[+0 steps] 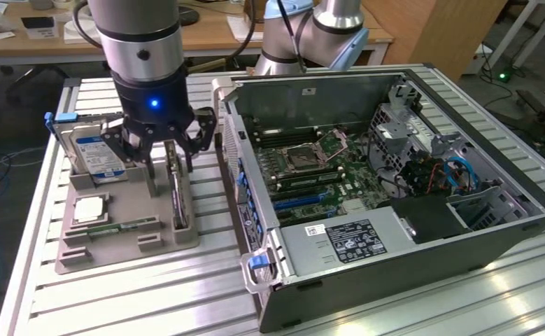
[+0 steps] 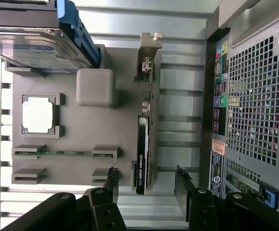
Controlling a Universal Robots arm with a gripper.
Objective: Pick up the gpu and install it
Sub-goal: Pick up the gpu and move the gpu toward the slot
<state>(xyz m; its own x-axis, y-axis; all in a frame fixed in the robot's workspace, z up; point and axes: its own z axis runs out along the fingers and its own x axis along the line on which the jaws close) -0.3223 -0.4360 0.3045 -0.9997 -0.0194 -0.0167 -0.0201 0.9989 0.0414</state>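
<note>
The gpu [image 1: 179,199] is a thin dark card standing on its edge in a slot of the grey holder tray [image 1: 113,245], beside the open computer case [image 1: 394,175]. My gripper [image 1: 169,164] hangs just above the card's nearer end, open, with nothing held. In the wrist view the gpu [image 2: 144,130] runs lengthwise, its silvery bracket at one end. Its other end lies between the two dark fingertips of my gripper [image 2: 146,178], with a gap on each side.
The tray also carries a blue-labelled hard drive [image 1: 99,157] standing upright, a square processor [image 1: 90,208] and a green memory stick [image 1: 123,226]. The case's rear wall [image 2: 255,96] stands close beside the card. The motherboard [image 1: 319,168] lies exposed inside.
</note>
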